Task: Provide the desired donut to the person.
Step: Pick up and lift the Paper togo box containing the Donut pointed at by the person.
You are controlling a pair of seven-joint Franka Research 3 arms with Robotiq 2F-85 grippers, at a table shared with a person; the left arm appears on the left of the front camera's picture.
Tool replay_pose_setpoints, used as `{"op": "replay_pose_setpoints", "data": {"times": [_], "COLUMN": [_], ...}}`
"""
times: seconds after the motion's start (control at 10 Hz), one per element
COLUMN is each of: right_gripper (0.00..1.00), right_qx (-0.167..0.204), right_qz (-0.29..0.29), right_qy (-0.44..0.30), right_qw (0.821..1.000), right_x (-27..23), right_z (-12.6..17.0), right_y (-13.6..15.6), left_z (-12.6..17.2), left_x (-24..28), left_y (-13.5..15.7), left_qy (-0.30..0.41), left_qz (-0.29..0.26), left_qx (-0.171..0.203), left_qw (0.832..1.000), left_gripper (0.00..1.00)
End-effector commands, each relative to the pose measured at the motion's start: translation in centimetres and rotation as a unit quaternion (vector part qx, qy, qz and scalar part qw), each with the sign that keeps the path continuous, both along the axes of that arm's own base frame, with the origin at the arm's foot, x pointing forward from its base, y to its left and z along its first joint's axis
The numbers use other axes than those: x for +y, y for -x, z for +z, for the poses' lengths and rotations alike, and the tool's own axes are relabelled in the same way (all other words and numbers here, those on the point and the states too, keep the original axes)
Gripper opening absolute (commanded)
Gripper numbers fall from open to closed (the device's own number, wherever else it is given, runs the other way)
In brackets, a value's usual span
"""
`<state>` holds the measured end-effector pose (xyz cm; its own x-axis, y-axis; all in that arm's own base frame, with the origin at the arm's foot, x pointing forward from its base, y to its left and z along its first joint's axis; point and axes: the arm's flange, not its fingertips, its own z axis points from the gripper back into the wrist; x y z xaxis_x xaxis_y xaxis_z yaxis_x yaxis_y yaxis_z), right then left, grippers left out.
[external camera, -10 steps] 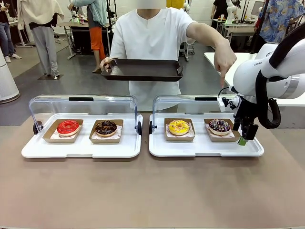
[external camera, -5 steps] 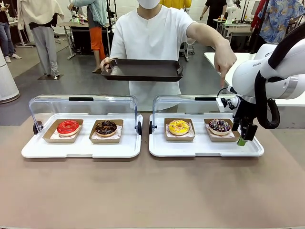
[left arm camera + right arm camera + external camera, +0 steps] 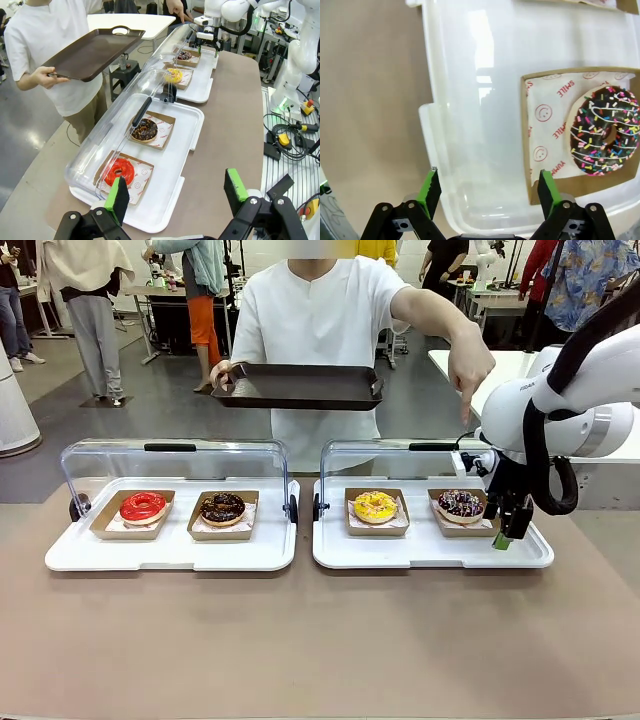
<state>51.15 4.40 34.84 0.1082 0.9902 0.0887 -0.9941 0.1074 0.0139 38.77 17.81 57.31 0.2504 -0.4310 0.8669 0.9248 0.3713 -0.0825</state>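
The person [image 3: 315, 320] stands across the table, holding a dark serving tray [image 3: 300, 386] in one hand. Their other hand [image 3: 470, 365] points a finger down at the chocolate donut with coloured sprinkles [image 3: 460, 503] [image 3: 605, 131], which lies on a cardboard liner at the right end of the right white tray [image 3: 430, 552]. My right gripper [image 3: 505, 535] [image 3: 487, 190] hangs open just beside that liner, low over the tray, with nothing between its fingers. My left gripper [image 3: 175, 192] is open and empty, back from the left end of the table.
A yellow donut [image 3: 375, 506] shares the right tray. The left white tray [image 3: 170, 552] holds a red donut [image 3: 143, 507] and a plain chocolate donut [image 3: 222, 507]. Clear domed lids [image 3: 175, 465] stand raised behind both trays. Bare brown tabletop [image 3: 300, 640] lies in front.
My right arm has shifted slightly left, bringing the open gripper a little closer to the sprinkled donut. The person's pointing hand and serving tray stay put.
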Motion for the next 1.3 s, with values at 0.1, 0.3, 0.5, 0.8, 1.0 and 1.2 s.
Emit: {"op": "replay_pose_setpoints", "data": {"times": [0.1, 0.3, 0.5, 0.8, 1.0, 1.2], "right_gripper": [1.00, 1.00, 1.00, 1.00, 0.44, 0.00], "right_qx": [-0.023, -0.027, -0.021, -0.015, -0.010, -0.006], "right_qz": [0.008, 0.013, 0.014, 0.013, 0.019, 0.019], "right_qy": [-0.024, -0.030, -0.028, -0.025, -0.022, -0.025], "right_qw": [0.999, 0.999, 0.999, 0.999, 1.000, 0.999], "right_x": [-0.6, -0.9, -0.9, -1.0, -1.0, -1.0], "right_z": [-1.1, -2.0, -2.4, -2.7, -3.0, -3.0], "right_y": [-1.7, -2.3, -2.4, -2.4, -2.5, -2.4], "left_z": [0.1, 0.1, 0.1, 0.1, 0.1, 0.1], "left_x": [0.0, 0.0, 0.0, 0.0, 0.0, 0.0], "left_y": [0.1, 0.1, 0.1, 0.1, 0.1, 0.1], "left_qy": [0.001, 0.001, 0.001, 0.001, 0.001, 0.001], "left_qz": [-0.002, -0.002, -0.002, -0.002, -0.002, -0.002], "left_qx": [0.000, 0.000, 0.000, 0.000, 0.000, 0.000], "left_qw": [1.000, 1.000, 1.000, 1.000, 1.000, 1.000], "left_gripper": [1.00, 1.00, 1.00, 1.00, 1.00, 1.00]}}
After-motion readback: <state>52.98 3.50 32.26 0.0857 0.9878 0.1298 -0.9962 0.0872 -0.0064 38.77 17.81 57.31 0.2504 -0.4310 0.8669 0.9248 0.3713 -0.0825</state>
